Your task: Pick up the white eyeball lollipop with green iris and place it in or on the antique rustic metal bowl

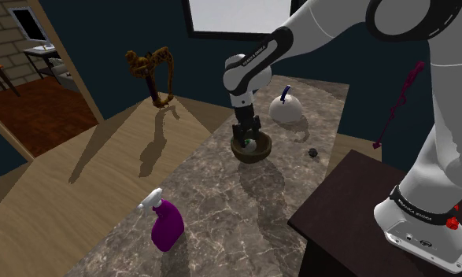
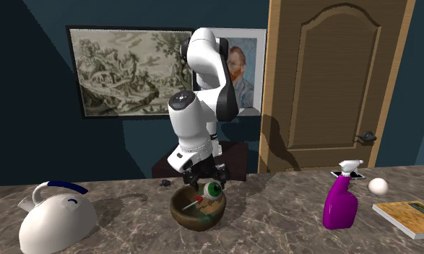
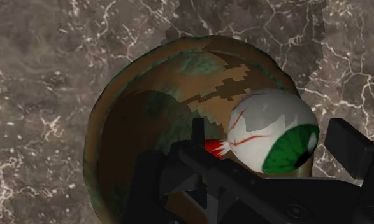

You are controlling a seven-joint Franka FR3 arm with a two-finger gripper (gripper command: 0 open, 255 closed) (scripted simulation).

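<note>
A brown, green-stained metal bowl (image 1: pixel 251 149) (image 2: pixel 197 210) (image 3: pixel 160 108) stands on the marble counter. The white eyeball lollipop (image 2: pixel 214 190) (image 3: pixel 271 130), with green iris and red veins, lies inside it against the rim, its stick slanting down into the bowl. My black gripper (image 1: pixel 247 132) (image 2: pixel 206 178) (image 3: pixel 265 137) hangs directly over the bowl. Its fingers (image 3: pixel 179 165) stand apart on either side of the eyeball and just above it, not clasping it.
On the same counter (image 1: pixel 221 204) are a white kettle (image 1: pixel 286 108) (image 2: pixel 55 216), a purple spray bottle (image 1: pixel 166 224) (image 2: pixel 341 202), a small dark object (image 1: pixel 312 153) (image 2: pixel 162 183), a white ball (image 2: pixel 378 186) and a book (image 2: pixel 412 216). The dark stand (image 1: pixel 355 204) borders the counter.
</note>
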